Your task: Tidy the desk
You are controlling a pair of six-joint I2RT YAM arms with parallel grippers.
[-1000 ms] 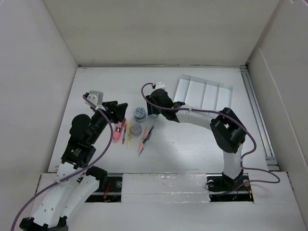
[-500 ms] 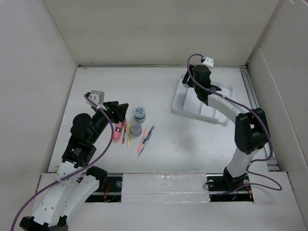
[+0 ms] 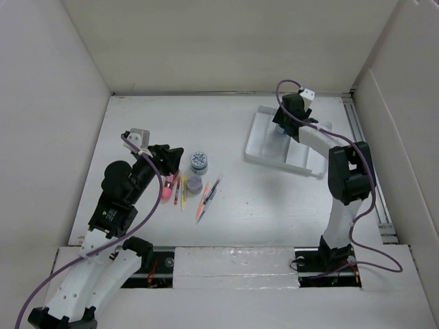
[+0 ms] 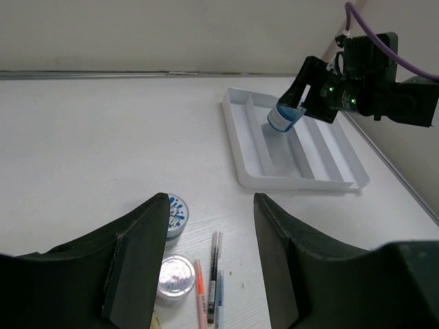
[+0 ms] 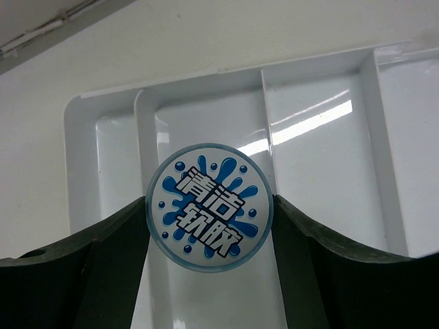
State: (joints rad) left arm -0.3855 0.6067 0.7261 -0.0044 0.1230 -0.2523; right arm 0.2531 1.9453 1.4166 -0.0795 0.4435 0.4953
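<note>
The right gripper [image 3: 282, 125] has swung further over the tray [image 3: 302, 156]. Nearest, the left gripper [image 4: 209, 205] gapes wide above pens [image 3: 206, 197] on the flat, rigid desk [image 3: 260, 205]; beyond, the right jaws clamp a seemingly light, smooth tub [image 5: 210, 208] by its sides.

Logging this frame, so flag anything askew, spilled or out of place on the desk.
Pens lie loose and unaligned at the desk's left-centre beside two round tubs, outside the compartmented tray. The right gripper holds a third tub tilted over that tray. Nothing looks spilled.
</note>
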